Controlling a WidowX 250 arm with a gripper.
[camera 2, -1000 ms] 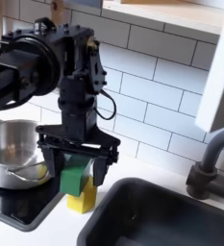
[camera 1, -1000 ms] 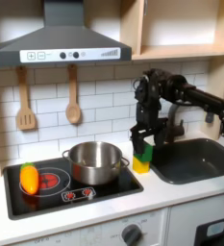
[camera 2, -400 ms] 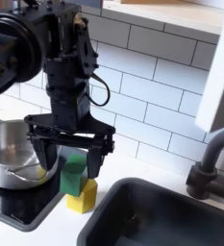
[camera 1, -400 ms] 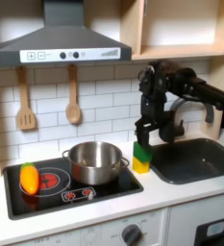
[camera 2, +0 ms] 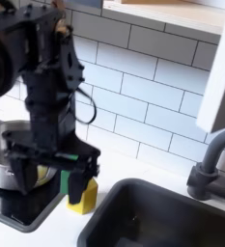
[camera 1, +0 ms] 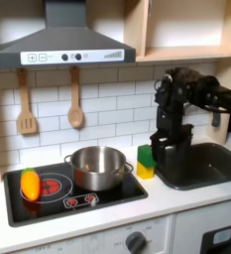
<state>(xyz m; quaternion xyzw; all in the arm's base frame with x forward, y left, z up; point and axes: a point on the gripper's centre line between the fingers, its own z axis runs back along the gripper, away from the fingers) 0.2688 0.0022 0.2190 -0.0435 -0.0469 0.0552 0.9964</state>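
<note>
In the first exterior view, the orange object (camera 1: 29,184) lies on the stove (camera 1: 57,198), far left of the sink (camera 1: 201,164). The steel pot (camera 1: 98,167) stands closer to the sink. A green block stands on a yellow block just left of the sink (nothing grips it). The gripper (camera 1: 165,151) hangs beside the blocks with fingers spread wide.

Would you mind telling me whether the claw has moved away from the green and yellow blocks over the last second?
Yes. In the first exterior view the claw has shifted right, off the blocks and toward the sink.
</note>
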